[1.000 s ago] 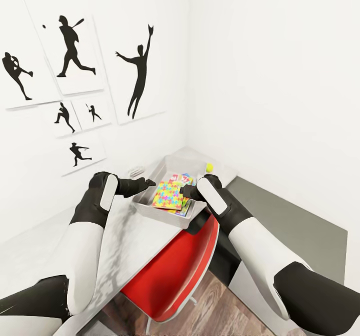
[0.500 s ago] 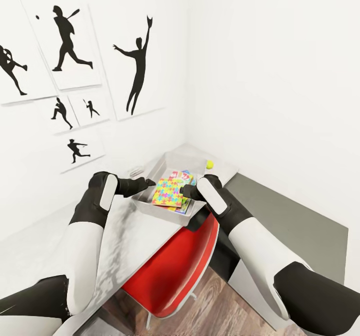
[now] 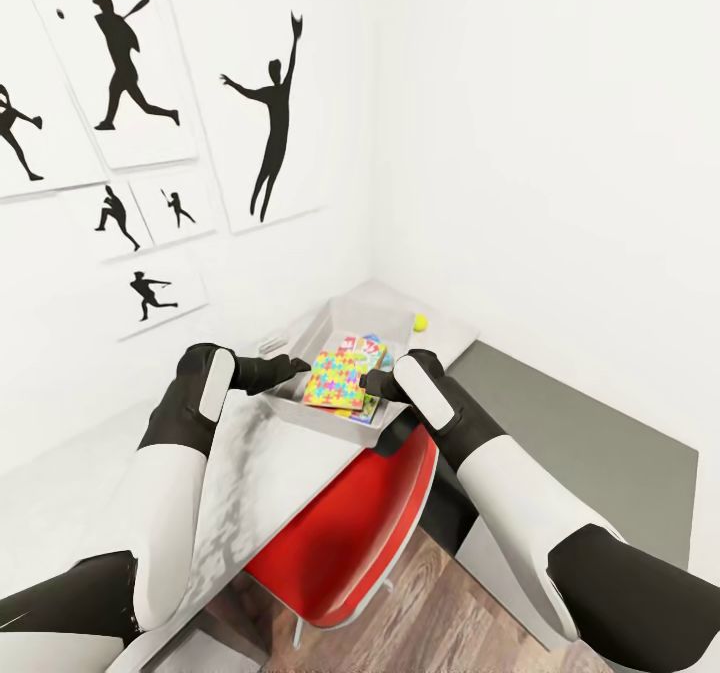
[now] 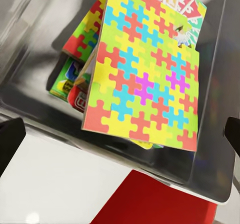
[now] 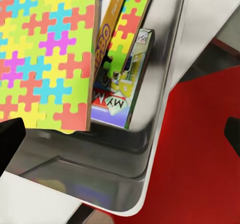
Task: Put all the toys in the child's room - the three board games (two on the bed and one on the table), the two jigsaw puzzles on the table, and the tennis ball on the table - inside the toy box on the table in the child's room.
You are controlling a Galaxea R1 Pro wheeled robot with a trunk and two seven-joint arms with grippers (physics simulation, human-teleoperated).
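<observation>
Scanning left to right in the head view: silhouette posters (image 3: 120,73) fill the upper left wall; left gripper (image 3: 293,365) sits mid-frame just beside the left wall of the toy box (image 3: 300,343), and from the wrist view its fingertips sit wide apart at the frame edges, so it's spread open and empty. Toy box is at centre frame on the white table (image 3: 260,473), overhanging the red chair (image 3: 350,523). Inside it, a jigsaw puzzle (image 3: 335,380) lies tilted on top of the stack, second jigsaw puzzle (image 4: 82,34) and board games (image 5: 120,79) lying roughly flat under it. Puzzle looks thin, flat, bright yellow/green/pink/blue interlocked pieces; I'd judge it light and stiff-ish but possibly flexy, best pinched at an exposed edge, not the face. Right gripper (image 3: 368,385) is at the box's near rim, right of the puzzle, also splayed with nothing held. Tennis ball (image 3: 420,322) sits upper right of the box, on the table, outside it: light, round, will roll, so take it across the middle. Dark grey cabinet top (image 3: 580,433) at right.
</observation>
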